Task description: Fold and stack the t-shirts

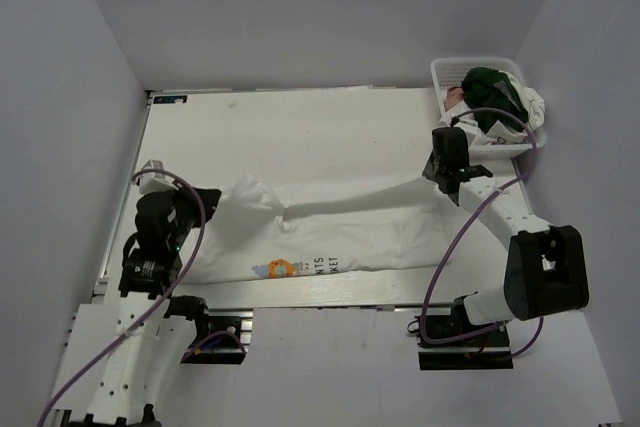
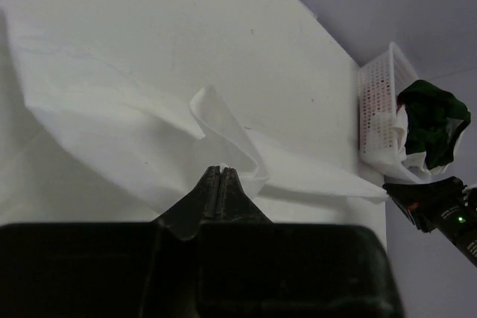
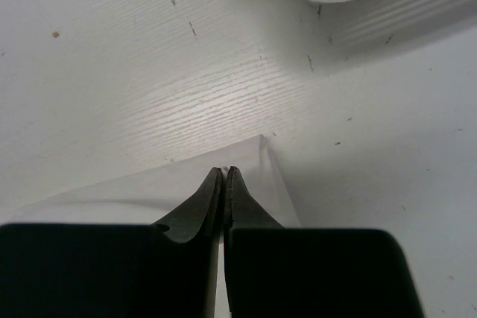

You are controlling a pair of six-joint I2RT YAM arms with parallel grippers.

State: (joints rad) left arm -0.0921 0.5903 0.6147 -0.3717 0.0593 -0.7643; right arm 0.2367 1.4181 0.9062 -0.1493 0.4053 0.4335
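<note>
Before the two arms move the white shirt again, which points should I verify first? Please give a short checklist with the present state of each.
1. Left claw pinching the white t-shirt: ok, shut on cloth.
2. Right claw holding the shirt's corner: ok, shut at the edge.
3. Shirt lying flat between the claws: not ok, a raised fold stands near the left claw.
4. Right claw apart from the basket: ok, though close.
5. Dark green shirt inside the basket: ok.
6. Underside of the shirt free of tucks: cannot tell.
</note>
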